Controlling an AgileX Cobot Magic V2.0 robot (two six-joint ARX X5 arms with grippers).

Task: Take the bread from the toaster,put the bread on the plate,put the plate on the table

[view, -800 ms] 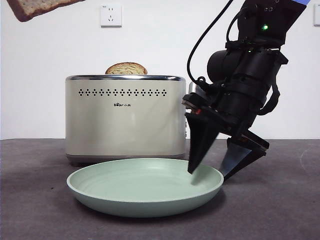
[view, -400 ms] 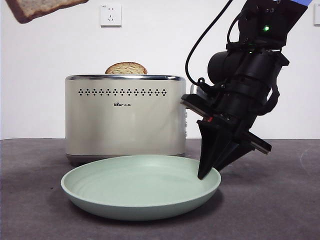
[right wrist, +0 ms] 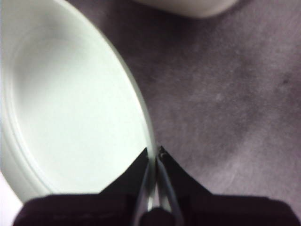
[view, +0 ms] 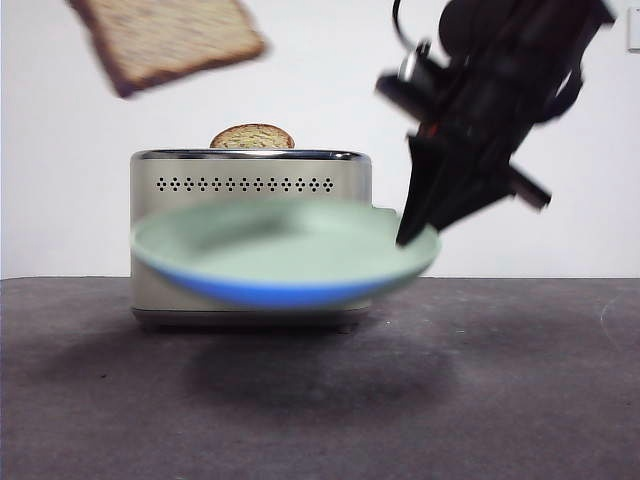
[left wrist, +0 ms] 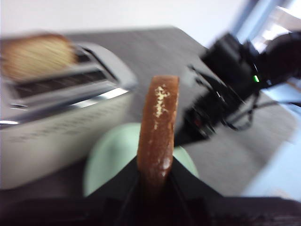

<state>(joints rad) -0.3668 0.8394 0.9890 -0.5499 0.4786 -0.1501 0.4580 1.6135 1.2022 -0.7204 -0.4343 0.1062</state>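
Note:
The bread [view: 165,40], a large slice with a dark crust, hangs tilted in the air above and left of the toaster [view: 250,180]. My left gripper [left wrist: 155,172] is shut on the bread [left wrist: 157,122], seen edge-on in the left wrist view. The mint-green plate [view: 285,250] floats blurred in front of the toaster, clear of the table [view: 520,380]. My right gripper [view: 415,235] is shut on its right rim. In the right wrist view the right gripper [right wrist: 154,157] pinches the plate [right wrist: 70,103] at the rim.
A smaller round-topped slice [view: 252,137] sticks up from the toaster's slot, blurred only in the left wrist view. A wall socket is hidden behind the bread. The right arm [left wrist: 225,103] stands beside the plate [left wrist: 108,160].
The right gripper has lifted the plate off the table to toaster height. The bread has come down and to the right, further into the front view.

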